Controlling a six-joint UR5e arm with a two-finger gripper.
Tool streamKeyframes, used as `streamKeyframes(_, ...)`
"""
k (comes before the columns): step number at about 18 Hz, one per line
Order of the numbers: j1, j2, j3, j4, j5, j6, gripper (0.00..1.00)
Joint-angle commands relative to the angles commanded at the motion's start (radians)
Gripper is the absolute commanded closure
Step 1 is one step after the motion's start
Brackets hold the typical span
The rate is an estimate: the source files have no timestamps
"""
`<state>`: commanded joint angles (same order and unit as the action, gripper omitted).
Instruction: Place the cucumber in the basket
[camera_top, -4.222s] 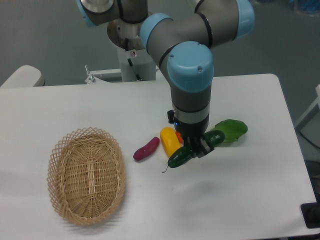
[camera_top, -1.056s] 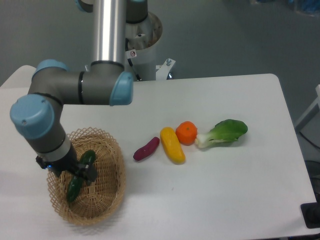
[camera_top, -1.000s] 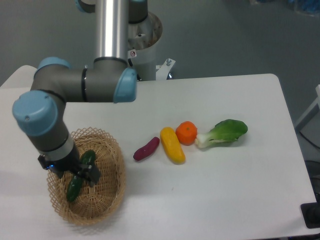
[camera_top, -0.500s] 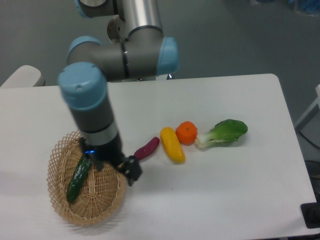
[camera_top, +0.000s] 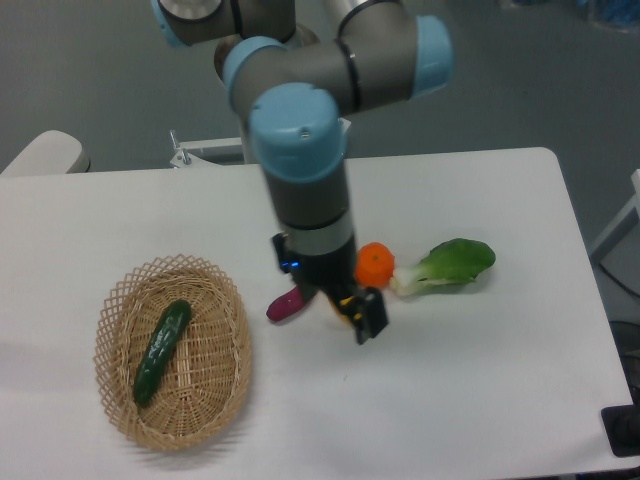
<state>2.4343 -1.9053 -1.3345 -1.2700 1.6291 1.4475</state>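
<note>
The dark green cucumber (camera_top: 161, 338) lies inside the oval wicker basket (camera_top: 224, 378) at the front left of the table, slanted along the basket's length. My gripper (camera_top: 352, 313) hangs over the middle of the table, well to the right of the basket. It is open and holds nothing. It covers most of the yellow vegetable.
A small purple-red piece (camera_top: 284, 305) lies just left of the gripper. An orange (camera_top: 374, 264) and a leafy bok choy (camera_top: 450, 263) lie to its right. The arm's base stands at the back of the table.
The gripper carried the cucumber to the basket and let it go there. It has since swung right, away from the basket, to the middle of the table.
</note>
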Motion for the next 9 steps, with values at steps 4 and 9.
streamKeyframes(4,0.049,0.003,-0.009,-0.003,-0.003,0.137,0.0)
streamKeyframes(9,0.045,0.008,-0.014,0.003,-0.006,0.142,0.0)
